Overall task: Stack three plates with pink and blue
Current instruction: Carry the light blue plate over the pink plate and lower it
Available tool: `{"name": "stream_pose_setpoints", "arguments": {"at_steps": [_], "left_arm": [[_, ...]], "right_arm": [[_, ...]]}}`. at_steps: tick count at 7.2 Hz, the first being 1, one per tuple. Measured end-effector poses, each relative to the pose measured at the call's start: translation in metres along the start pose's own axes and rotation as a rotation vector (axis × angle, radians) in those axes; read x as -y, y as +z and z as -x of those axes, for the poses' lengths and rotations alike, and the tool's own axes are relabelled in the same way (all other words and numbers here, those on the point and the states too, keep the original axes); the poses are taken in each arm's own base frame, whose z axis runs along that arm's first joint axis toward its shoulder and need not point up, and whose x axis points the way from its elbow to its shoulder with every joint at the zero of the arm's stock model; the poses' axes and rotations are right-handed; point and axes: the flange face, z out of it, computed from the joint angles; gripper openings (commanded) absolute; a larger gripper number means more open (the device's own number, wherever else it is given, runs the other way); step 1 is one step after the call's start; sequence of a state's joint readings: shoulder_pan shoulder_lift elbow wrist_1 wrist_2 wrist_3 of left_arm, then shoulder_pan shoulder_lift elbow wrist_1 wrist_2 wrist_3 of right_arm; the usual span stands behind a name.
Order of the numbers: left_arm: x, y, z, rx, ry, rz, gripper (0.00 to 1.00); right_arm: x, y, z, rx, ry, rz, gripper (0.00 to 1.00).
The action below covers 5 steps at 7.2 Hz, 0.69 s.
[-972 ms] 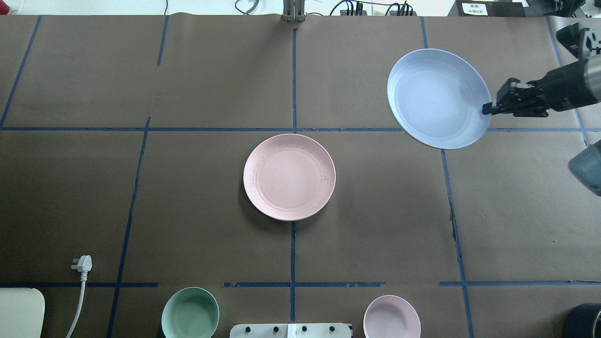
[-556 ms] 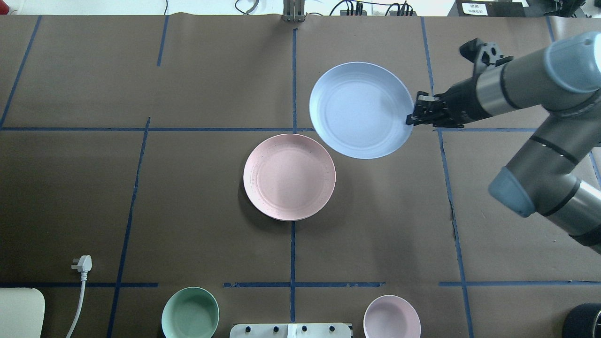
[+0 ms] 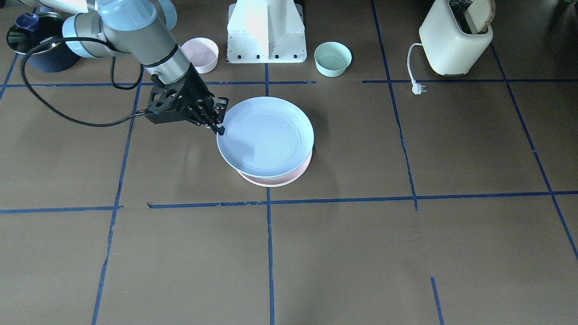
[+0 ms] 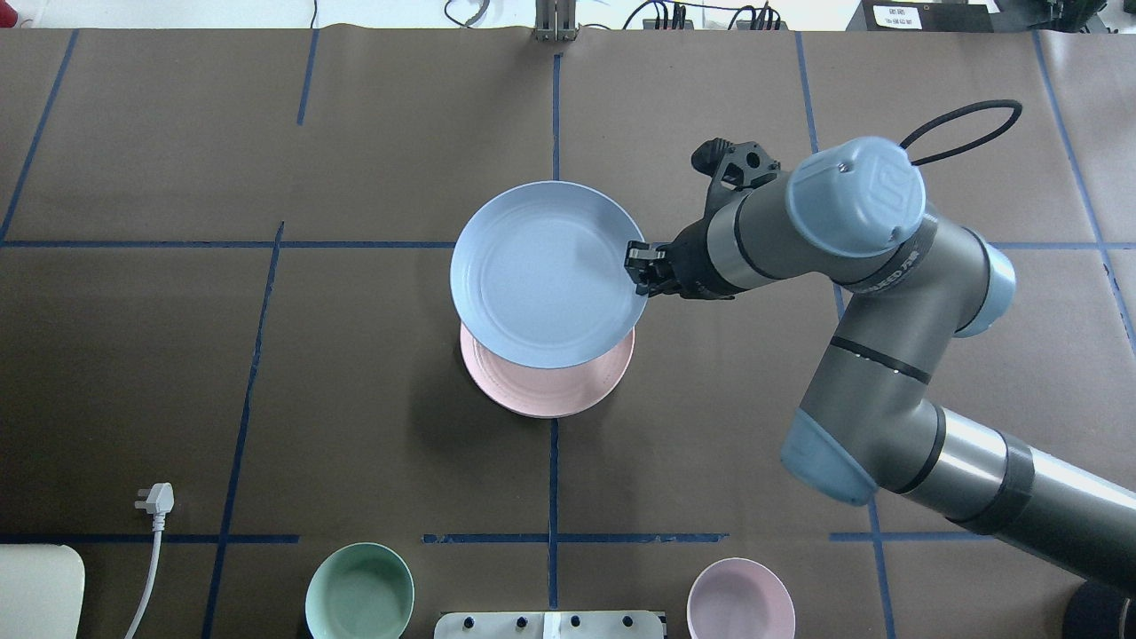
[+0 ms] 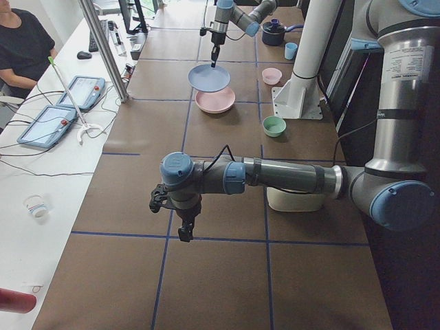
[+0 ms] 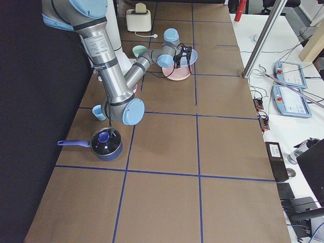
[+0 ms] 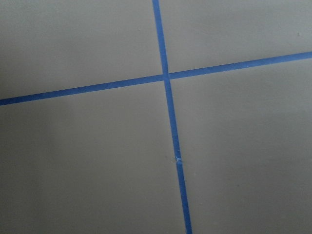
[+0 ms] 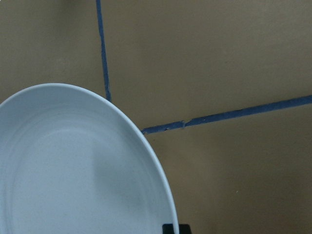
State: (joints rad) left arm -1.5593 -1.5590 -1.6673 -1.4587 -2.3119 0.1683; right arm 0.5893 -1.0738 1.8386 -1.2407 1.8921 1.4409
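My right gripper (image 4: 637,266) is shut on the right rim of the light blue plate (image 4: 548,275) and holds it a little above the pale pink plate (image 4: 550,390), overlapping most of it. The pink plate lies on the table at the centre. In the front-facing view the gripper (image 3: 220,128) pinches the blue plate (image 3: 266,137) over the pink plate's rim (image 3: 275,180). The right wrist view shows the blue plate (image 8: 73,175) close up. No cream plate shows. My left gripper (image 5: 182,230) hangs over bare table far from the plates; I cannot tell whether it is open.
A mint-green bowl (image 4: 359,593) and a small pink bowl (image 4: 740,599) stand near the robot's base (image 3: 266,31). A cream toaster (image 3: 454,38) with its loose plug (image 4: 156,500) is at the left. A dark pot (image 3: 40,43) stands at the right.
My right arm has carried the blue plate leftward from the far right of the table to above the pink plate. The pink plate has not moved.
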Motion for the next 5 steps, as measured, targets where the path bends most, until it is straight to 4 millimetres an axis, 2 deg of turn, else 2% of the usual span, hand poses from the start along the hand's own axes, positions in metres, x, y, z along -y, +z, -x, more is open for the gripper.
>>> {"name": "stream_pose_setpoints", "arguments": {"at_steps": [2,5], "left_arm": [[-0.001,0.001,0.003,-0.002,-0.002,0.001,1.0],[-0.002,0.001,0.003,-0.002,-0.003,0.002,1.0]], "right_arm": [[-0.028,0.023,0.006,-0.03,-0.013,0.014,0.0],[-0.031,0.038,-0.003,-0.062,-0.011,0.021,0.0]]}}
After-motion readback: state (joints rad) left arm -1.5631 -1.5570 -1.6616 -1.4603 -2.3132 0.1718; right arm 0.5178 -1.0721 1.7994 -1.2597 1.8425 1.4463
